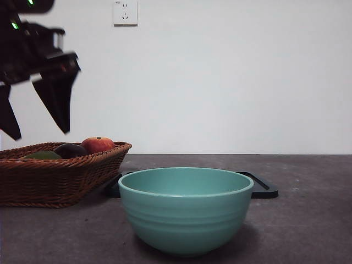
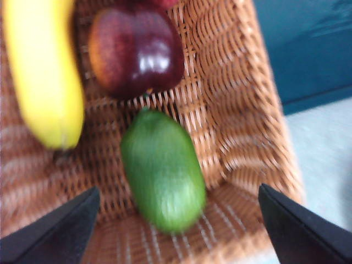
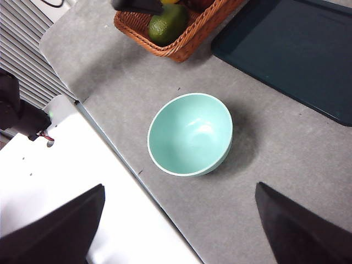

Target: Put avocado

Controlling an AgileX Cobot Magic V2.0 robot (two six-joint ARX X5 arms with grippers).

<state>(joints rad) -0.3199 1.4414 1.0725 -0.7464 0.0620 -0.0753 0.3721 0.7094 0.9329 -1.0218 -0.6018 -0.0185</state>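
Observation:
The avocado (image 2: 163,170) is a smooth green oval lying in the wicker basket (image 2: 231,99). It also shows in the front view (image 1: 42,155) and the right wrist view (image 3: 168,23). My left gripper (image 2: 176,231) hangs open above the avocado and holds nothing; in the front view its jaws (image 1: 36,118) hang above the basket (image 1: 60,179). My right gripper (image 3: 179,231) is open and empty, high above the teal bowl (image 3: 191,133).
A yellow banana (image 2: 41,71) and a dark purple fruit (image 2: 137,52) lie beside the avocado. A red apple (image 1: 98,144) sits in the basket. The teal bowl (image 1: 185,208) stands in front, with a dark tray (image 1: 264,187) behind it.

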